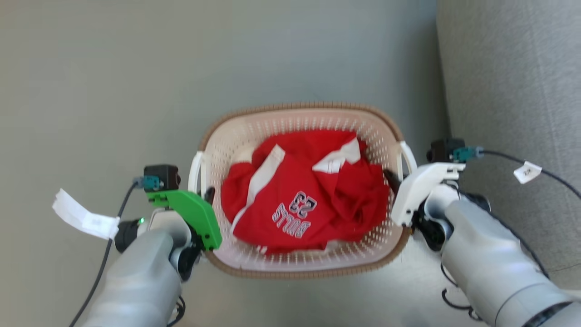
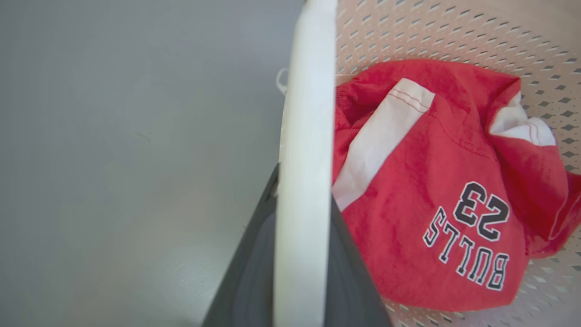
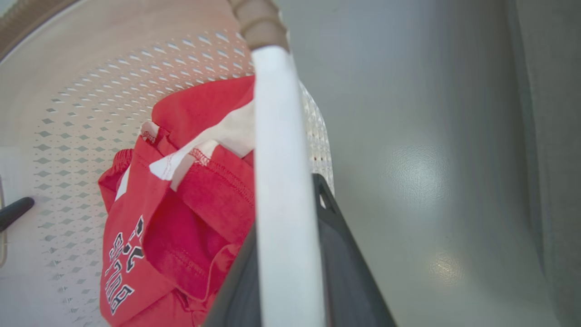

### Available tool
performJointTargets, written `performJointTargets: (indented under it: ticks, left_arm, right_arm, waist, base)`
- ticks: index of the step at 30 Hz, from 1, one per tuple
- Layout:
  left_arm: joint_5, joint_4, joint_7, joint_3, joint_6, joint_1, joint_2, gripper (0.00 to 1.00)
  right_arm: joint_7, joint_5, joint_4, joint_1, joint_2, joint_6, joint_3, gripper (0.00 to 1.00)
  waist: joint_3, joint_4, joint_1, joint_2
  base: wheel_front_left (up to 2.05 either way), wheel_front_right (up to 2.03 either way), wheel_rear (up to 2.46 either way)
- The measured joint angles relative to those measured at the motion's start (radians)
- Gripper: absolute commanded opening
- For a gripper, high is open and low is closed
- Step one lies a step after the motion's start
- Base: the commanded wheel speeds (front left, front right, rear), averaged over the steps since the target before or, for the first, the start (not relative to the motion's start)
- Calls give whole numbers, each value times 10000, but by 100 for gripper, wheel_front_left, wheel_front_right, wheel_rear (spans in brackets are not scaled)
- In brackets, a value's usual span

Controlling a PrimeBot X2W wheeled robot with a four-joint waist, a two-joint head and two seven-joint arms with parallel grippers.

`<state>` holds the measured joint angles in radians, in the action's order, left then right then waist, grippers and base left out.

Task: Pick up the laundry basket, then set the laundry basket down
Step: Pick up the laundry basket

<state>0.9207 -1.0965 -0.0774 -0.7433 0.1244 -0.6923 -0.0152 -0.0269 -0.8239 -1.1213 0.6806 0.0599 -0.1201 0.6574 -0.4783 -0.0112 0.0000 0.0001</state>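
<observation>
Laundry basket (image 1: 299,119): open side up, long axis running left to right across the head view, on or over grey floor (image 1: 91,68), red jersey (image 1: 304,200) inside. Left gripper (image 1: 209,195) clamped on left loop handle (image 1: 195,171); right gripper (image 1: 390,178) clamped on right loop handle (image 1: 408,156).

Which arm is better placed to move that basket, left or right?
Neither alone. The left gripper clamps the laundry basket by its left handle, the right gripper by its right handle, so both seem equally placed.

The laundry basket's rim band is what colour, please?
The rim band is brown, clearest in the head view.
</observation>
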Motion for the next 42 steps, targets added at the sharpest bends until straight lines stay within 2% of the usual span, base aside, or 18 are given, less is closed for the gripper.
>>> performJointTargets:
  ticks: [25,31,42]
  left_arm:
    - [922,-303,1204,-587,0,1899,12,0]
    - [1127,-295,1356,-646,0,1987,6,0]
    - [1166,-522,1572,-708,2,1987,12,0]
  right_arm:
    - [1438,-1095,92,-1823,2,165,1085,0]
    - [1647,-1185,63,-1828,15,165,1202,0]
    - [1879,-1379,48,-1828,4,167,1392,0]
  waist:
    - [3416,-118,-1,0]
    - [3809,-189,0,0]
    - [3880,-202,-1,0]
  base:
    - [0,0,0]
    - [0,0,0]
    - [0,0,0]
